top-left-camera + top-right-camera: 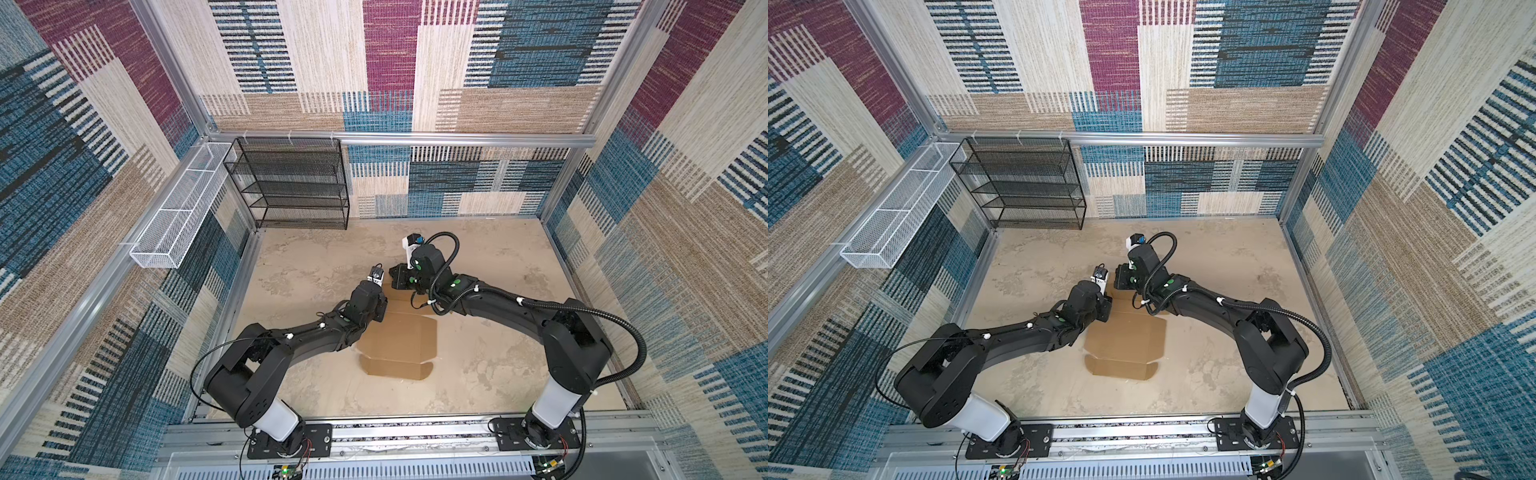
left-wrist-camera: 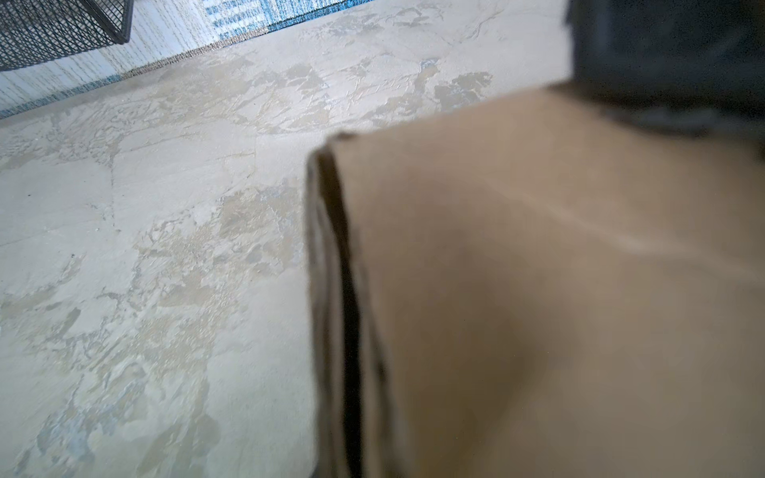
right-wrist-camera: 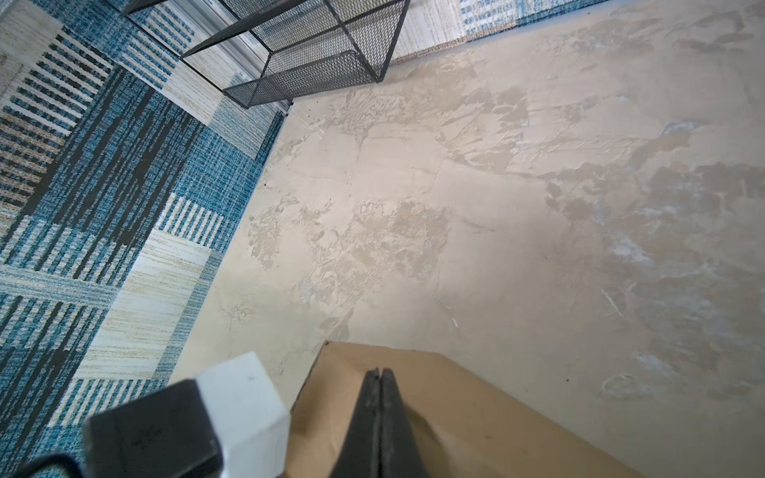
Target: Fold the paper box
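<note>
The paper box (image 1: pixel 399 336) lies near the middle of the table (image 1: pixel 490 329), mostly flat. Its rounded tuck flap is at the 6 o'clock end and its far panels at 12 o'clock, under both my wrists.

My right gripper (image 3: pixel 378 372) has its jaws pressed together with nothing between them. The tips sit on the far panel, or just over it, close to that panel's 12 o'clock edge.

My left gripper (image 1: pixel 379 311) is at the sheet's 11 o'clock corner with its jaws closed too. Its wrist view shows a doubled cardboard edge, blurred and very close. I cannot tell whether a flap is pinched there or only pushed against.

I expect the box to handle as light, thin corrugated board:
- It should stay stiff across each panel and fold willingly only along the scored lines, and a flap let go of will likely spring back.
- Its surface looks smooth, so it will probably slide on the table when pushed from the side (one hand should pin the base panel).
- I would take a side flap by its free edge, near the middle of its length, and pinch gently, since hard pressure dents the fluting.
</note>
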